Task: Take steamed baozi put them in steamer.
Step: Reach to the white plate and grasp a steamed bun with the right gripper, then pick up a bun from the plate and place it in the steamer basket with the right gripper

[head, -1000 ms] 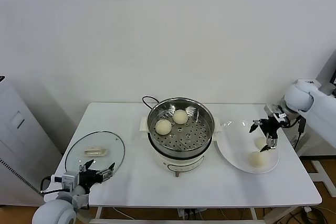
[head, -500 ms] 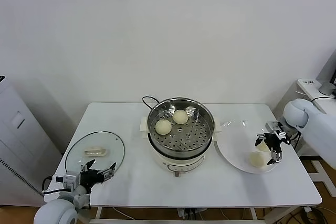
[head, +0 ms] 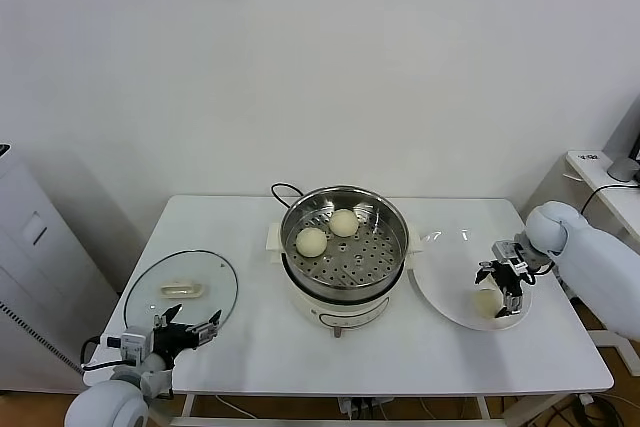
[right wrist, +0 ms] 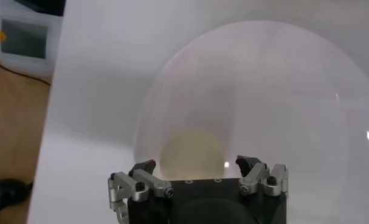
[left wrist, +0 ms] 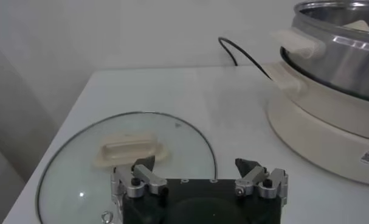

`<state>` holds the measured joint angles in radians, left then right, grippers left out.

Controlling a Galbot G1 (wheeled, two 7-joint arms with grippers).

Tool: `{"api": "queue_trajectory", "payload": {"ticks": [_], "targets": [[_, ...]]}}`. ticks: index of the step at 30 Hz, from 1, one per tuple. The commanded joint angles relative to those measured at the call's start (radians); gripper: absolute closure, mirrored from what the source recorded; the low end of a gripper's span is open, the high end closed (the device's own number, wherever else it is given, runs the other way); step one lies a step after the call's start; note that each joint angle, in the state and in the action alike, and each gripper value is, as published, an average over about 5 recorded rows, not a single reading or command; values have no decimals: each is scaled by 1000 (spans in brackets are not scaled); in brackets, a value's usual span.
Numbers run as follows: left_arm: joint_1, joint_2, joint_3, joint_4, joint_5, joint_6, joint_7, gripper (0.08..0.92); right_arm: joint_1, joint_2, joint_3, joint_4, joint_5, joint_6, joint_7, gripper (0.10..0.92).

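On the right half of the white table (head: 250,337) sits a flat white plate (head: 440,292), and the right gripper (head: 505,287) is down over it, its fingers spread to either side of one steamed baozi (head: 487,301) that lies on the plate. From the right wrist view the same cream bun (right wrist: 193,152) shows between the two dark fingertips (right wrist: 250,164), which stand apart on each side of it with a gap visible; whether they touch the dough I cannot tell. I cannot make out a second bun on the plate, since the gripper covers that part of it

At the table's centre stands the steamer (head: 345,247), a shiny steel basket with a perforated floor on a white cooker base, a black cord (head: 280,190) trailing behind it. Two more buns rest inside on the holed floor: one (head: 311,241) toward the robot's left, the other (head: 343,222) farther back, near each other but apart

Near the left front corner the left gripper (head: 185,332) hangs idle at the table edge, jaws wide and holding nothing. Just beyond it lies a round glass lid (head: 180,290) with a white handle (head: 182,290), flat on the table and well apart from the steamer. The left wrist view shows this lid (left wrist: 68,176) right ahead of the spread fingers (left wrist: 141,179), with the steamer's steel wall (left wrist: 336,45) and white base off to one side
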<state>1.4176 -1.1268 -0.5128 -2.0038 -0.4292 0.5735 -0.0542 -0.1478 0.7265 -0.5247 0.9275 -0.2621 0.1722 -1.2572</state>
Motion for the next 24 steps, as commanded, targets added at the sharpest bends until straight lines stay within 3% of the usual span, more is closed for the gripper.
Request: {"api": "queue_trajectory", "payload": {"ticks": [1,6,12,24], "targets": [[0,-1,0,-1,0,0,0,177,-22,33,25,-38,-21,-1,-5,328],[-1,-2,0,-1,1,0,0,177,-19,21,28,-35,-16,-11,-26,501],[1,-1,-3,-4,2,2,0,177,29,-26,1,26,41,-29,-33,631],[3,-4,-3,-13,5,6,-2,177,542,-56,-327,171,323,-29,-81,643]]}}
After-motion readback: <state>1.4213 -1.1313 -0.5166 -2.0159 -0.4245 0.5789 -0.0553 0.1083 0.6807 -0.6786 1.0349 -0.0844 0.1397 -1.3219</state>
